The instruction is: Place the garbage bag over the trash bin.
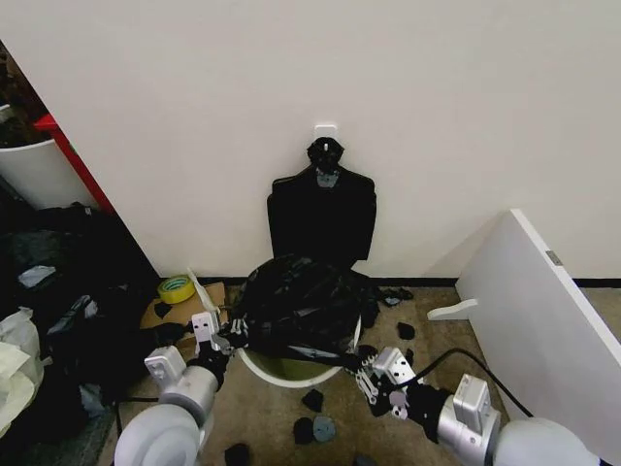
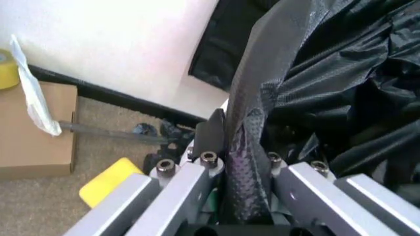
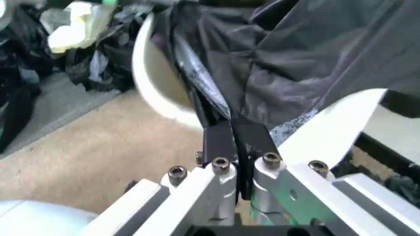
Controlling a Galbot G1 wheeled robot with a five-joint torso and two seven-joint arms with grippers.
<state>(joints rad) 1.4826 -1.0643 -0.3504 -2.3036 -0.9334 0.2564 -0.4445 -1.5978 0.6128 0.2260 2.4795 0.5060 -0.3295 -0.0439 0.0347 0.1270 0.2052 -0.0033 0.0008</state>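
The step in hand is judged to be the draping of the garbage bag (image 1: 296, 306) over the trash bin (image 1: 291, 371); the bag is heaped black and crinkled on top of the bin, which stands on the floor near the wall, and only the front of the white rim is seen below the plastic; the bag's mouth is not yet seen pulled down around the rim.

At the bin's left side the left pincer (image 1: 215, 335) is held against the bag; in the left wrist view the left pincer (image 2: 231, 147) is pressed together on a twisted band of the black film, which runs up out of the jaws toward the bundle; a cardboard box (image 1: 182, 313) with a yellow tape roll (image 1: 176, 288) on it lies just beyond, by the wall.

Behind the bin a flat bundle of black bags (image 1: 321, 216) hangs on the wall; small black scraps (image 1: 312, 400) lie on the floor in front.

At the bin's right front the right pincer (image 1: 367, 374) is held low near the rim; in the right wrist view the right pincer (image 3: 237, 142) is closed on a thin fold of the bag's edge, just beside the white wall of the bin (image 3: 152, 73).

The next move is judged to call for both pinched edges to be drawn apart and lowered outside the rim, gently, since the thin film could tear or slip.
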